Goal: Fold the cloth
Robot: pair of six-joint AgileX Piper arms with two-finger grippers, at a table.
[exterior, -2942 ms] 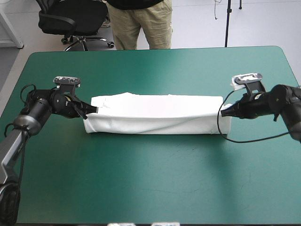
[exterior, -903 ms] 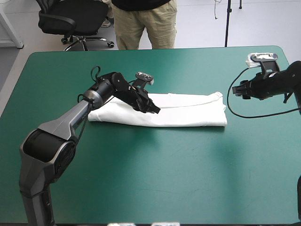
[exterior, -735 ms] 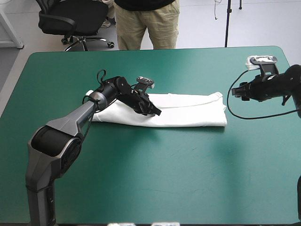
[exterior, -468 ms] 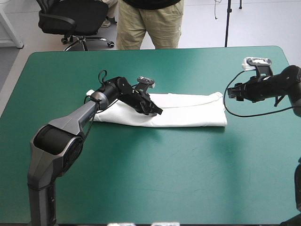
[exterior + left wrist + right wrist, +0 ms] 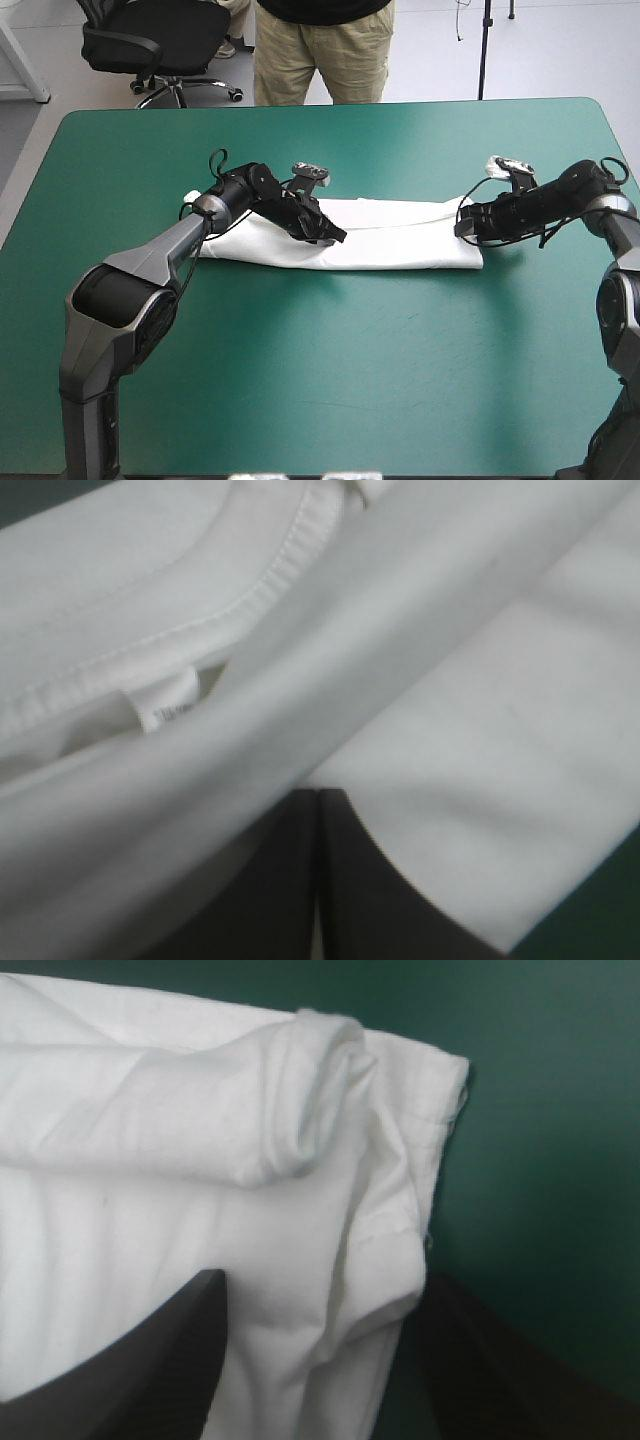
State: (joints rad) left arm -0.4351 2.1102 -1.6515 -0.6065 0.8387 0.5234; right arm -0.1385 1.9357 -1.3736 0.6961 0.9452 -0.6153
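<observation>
One white T-shirt (image 5: 400, 245) lies as a long folded band across the middle of the high view. It rests on the teal-green cover (image 5: 320, 380), with its length running from the frame's left to its right.

The left arm rises from the lower left of that frame and passes over the band's left end. The left gripper (image 5: 333, 235) sits on the cloth just left of the frame's centre. In its wrist view the black fingers (image 5: 270, 880) are pressed together into one pointed arch. A blurred fold of the shirt crosses right at their tip, but they do not pinch it. Ahead of the gripper, the stitched collar (image 5: 250, 590) curves past a small white label (image 5: 165, 705).

The right arm enters from the frame's right edge, and the right gripper (image 5: 466, 225) is at the band's right end, right of centre. In its wrist view the fingers stand spread wide. The rolled end of the shirt and its hemmed corner lie between and ahead of them. I cannot tell whether they touch the cloth.
</observation>
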